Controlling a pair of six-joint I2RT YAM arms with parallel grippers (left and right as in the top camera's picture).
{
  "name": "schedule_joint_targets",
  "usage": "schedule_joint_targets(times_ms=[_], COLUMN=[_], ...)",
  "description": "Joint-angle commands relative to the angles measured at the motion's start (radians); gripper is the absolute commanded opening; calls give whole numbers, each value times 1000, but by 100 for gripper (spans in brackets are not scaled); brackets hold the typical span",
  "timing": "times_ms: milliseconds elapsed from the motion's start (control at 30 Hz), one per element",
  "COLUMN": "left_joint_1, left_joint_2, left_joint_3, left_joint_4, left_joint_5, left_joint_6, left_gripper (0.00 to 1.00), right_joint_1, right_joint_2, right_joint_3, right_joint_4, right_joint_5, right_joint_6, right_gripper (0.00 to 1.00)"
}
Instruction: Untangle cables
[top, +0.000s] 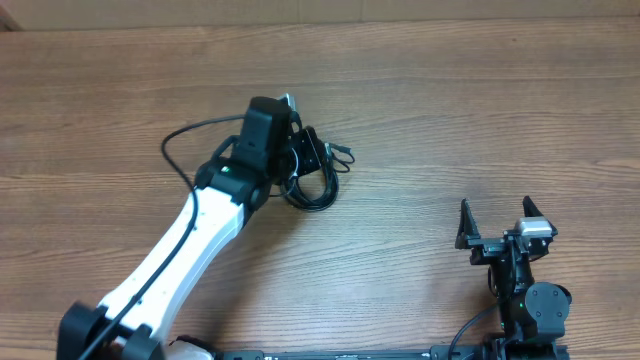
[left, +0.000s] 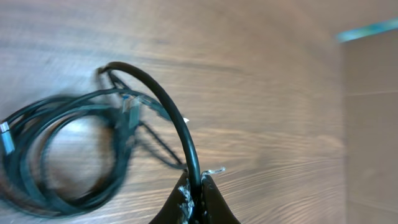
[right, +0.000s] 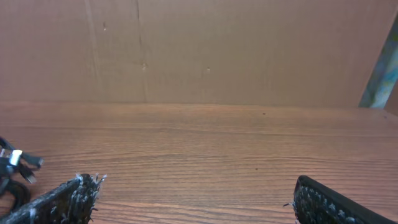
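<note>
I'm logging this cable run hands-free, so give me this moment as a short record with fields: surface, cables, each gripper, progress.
surface: wooden table
cables: thin black cables bunched in one tangled coil near the table's middle
left gripper: left gripper shut on one strand of the cables, the coil beside it
right gripper: right gripper open, holding nothing, well apart from the cables
progress: not yet untangled

Thin black cables (top: 322, 198) lie in a tangled coil on the wooden table (top: 450, 100) — one strand (left: 166, 104) arches upward.
</note>
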Motion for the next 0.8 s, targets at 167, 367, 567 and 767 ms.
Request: schedule_joint_targets(times_ms=[167,367,567,767], left_joint_1=[6,54,141,207], left_joint_2=[-76,-82,-90,-91], left_joint_3=[29,29,29,29], left_joint_4=[130,378,659,914], left_joint_5=[40,265,419,502], left_joint_6=[31,21,-224,-442], left_gripper=[4,4,4,4], right_joint_1=[5,5,5,5], right_joint_2=[-7,-7,-7,-7], right_joint_3=[-10,-10,-10,-10], right_joint_4=[6,6,6,6], right_joint_5=[2,2,2,2], right_joint_6=[3,3,3,3], right_gripper=[100,100,100,100])
